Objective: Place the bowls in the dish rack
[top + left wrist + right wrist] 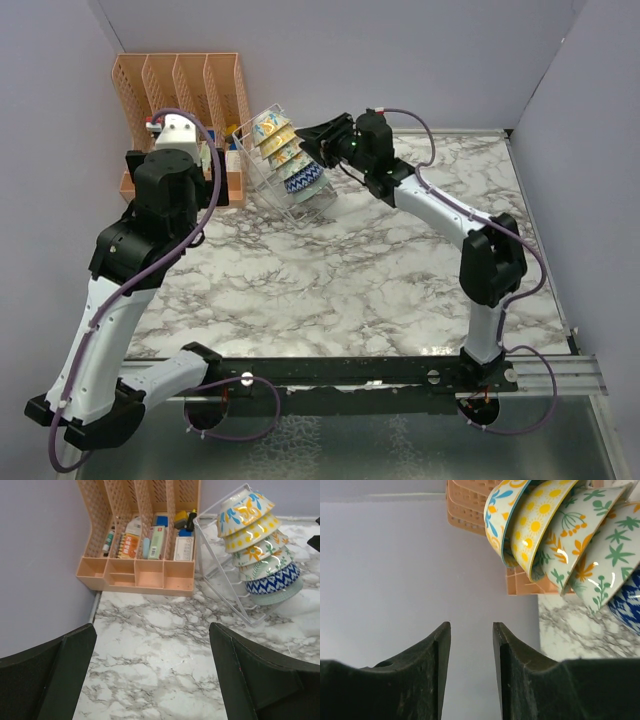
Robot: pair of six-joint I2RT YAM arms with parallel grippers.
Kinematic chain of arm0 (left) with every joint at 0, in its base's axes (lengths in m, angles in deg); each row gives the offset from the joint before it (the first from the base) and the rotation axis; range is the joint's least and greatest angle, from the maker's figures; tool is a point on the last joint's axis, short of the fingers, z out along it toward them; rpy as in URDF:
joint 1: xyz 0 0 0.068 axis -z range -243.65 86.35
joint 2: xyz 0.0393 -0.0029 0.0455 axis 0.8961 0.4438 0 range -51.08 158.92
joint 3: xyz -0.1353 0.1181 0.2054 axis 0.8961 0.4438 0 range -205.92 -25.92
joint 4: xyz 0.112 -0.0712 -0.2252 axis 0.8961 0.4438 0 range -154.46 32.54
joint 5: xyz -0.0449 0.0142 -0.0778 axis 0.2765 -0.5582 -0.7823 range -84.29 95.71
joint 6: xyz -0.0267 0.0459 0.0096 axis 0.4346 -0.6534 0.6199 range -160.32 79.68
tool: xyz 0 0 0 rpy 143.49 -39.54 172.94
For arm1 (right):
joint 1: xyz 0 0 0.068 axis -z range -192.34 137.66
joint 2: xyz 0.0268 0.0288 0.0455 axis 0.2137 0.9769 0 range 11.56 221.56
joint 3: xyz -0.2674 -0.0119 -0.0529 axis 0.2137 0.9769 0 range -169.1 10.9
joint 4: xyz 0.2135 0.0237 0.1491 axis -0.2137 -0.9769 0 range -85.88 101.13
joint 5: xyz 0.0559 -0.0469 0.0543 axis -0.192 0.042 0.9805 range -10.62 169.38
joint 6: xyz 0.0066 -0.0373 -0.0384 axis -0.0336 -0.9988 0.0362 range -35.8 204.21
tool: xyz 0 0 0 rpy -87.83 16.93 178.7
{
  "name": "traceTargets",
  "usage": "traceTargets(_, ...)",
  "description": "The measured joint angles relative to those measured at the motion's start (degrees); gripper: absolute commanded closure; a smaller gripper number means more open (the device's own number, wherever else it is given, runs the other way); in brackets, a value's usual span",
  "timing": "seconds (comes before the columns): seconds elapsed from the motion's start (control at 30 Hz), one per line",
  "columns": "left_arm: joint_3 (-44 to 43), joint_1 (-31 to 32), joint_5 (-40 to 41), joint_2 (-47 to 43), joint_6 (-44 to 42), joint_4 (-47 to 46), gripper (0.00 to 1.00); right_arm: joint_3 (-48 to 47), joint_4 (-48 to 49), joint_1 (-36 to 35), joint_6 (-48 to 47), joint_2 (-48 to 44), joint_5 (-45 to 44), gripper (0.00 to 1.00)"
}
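Right gripper (pixel 470 630): jaws parted by a narrow gap, nothing between them; in the top view its tip (pixel 308 136) points left, level, just beside the uppermost of the bowls (pixel 285 155), contact not confirmed; wrist sits behind it, forearm runs back and right to a raised elbow above the near-right base

Left gripper (pixel 152 627): fingers (pixel 60 675) spread wide, empty, held above bare marble table (pixel 165 645) and aimed at the far-left corner; from above its fingers show on either side of the wrist; the arm rises from the near-left base to a bent elbow, wrist close in front of the orange organizer (pixel 180 80)

Bowls: six counted in the left wrist view (pixel 260 552), all on edge in one close row inside the dish rack (pixel 220 565), blue-and-orange one highest, then yellow-dotted, two leaf-patterned, blue zigzag, pale teal lowest; the row leans; the rack stands on the table just right of the organizer
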Motion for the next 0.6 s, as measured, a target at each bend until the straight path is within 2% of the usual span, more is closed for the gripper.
traceTargets(0.3, -1.2, 0.1, -9.4, 6.9, 6.2, 2.3, 0.01, 3.9, -16.8, 0.2, -22.9, -15.0, -1.4, 0.57)
traceTargets(0.6, -1.3, 0.1, -6.1, 10.3, 15.9, 2.3, 0.01, 5.8, -36.2, 0.2, -44.0, -28.2, -11.1, 0.43)
